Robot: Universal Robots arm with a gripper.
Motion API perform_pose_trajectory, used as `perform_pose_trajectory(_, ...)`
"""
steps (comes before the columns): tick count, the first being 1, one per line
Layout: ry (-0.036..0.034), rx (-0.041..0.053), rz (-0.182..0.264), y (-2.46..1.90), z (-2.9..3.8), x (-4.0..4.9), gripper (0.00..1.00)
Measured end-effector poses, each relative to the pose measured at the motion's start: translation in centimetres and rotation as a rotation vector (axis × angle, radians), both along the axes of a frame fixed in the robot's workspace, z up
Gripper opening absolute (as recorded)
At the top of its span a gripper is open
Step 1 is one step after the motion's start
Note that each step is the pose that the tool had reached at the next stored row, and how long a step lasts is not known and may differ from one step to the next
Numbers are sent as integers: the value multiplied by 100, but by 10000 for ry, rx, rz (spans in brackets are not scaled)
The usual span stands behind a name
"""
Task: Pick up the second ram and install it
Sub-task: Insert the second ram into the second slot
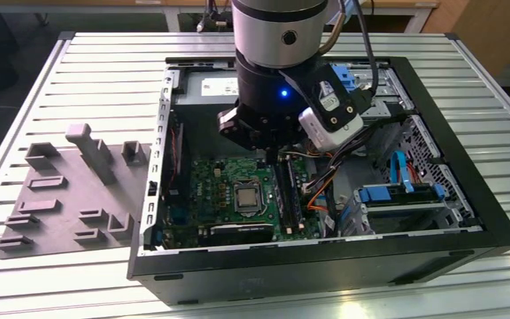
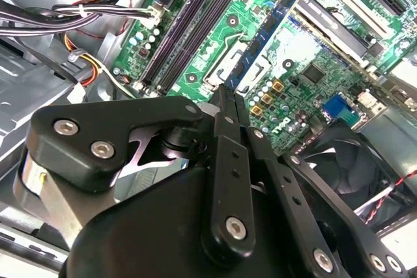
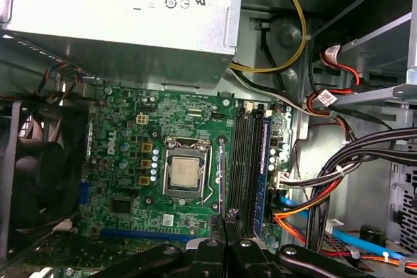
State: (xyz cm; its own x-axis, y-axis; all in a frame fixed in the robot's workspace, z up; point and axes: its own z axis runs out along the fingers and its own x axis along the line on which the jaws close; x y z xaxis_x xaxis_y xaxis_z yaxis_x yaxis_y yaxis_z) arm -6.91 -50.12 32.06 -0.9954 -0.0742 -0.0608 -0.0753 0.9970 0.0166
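My gripper (image 1: 275,154) hangs inside the open computer case (image 1: 467,219), above the green motherboard (image 1: 237,199). It is shut on the second ram (image 3: 221,174), a thin dark blue stick seen edge-on in the first wrist view. In the second wrist view the ram (image 2: 270,30) runs out from the black fingertips (image 2: 225,105) over the board. The stick hangs between the processor socket (image 3: 184,175) and the long black memory slots (image 3: 246,167), apart from the board. Another blue stick (image 3: 265,174) stands in the outermost slot.
The grey power supply (image 3: 130,4) lies beyond the board. Bundles of cables (image 3: 339,180) crowd the side past the slots, and a black fan (image 3: 32,174) sits at the opposite side. Blue drive bays (image 1: 397,193) fill the case at the exterior view's right. A grey holder tray (image 1: 69,199) lies outside the case.
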Motion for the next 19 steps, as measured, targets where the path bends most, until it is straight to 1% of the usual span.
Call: perform_pose_trajectory(19,0,6,0,0,-38,19,12)
